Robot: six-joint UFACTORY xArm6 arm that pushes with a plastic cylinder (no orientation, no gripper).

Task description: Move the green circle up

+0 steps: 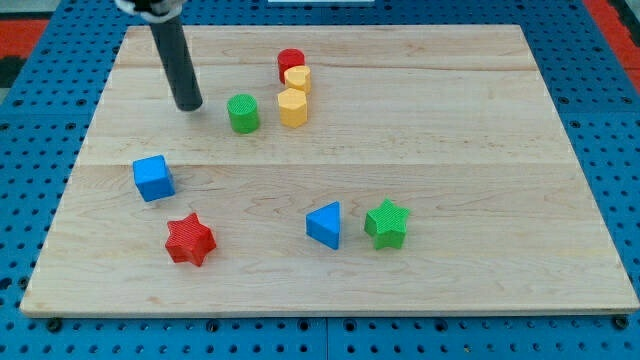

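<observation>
The green circle (pixel 243 113) stands on the wooden board, left of centre in the upper part of the view. My tip (pixel 188 105) rests on the board just to the left of the green circle, a short gap apart from it. The dark rod rises from the tip toward the view's top left.
A red cylinder (pixel 290 63), a yellow block (pixel 298 79) and a yellow hexagon (pixel 292 107) cluster right of the green circle. A blue cube (pixel 153 178) and red star (pixel 189 239) lie lower left. A blue triangle (pixel 324 224) and green star (pixel 386 223) lie lower centre.
</observation>
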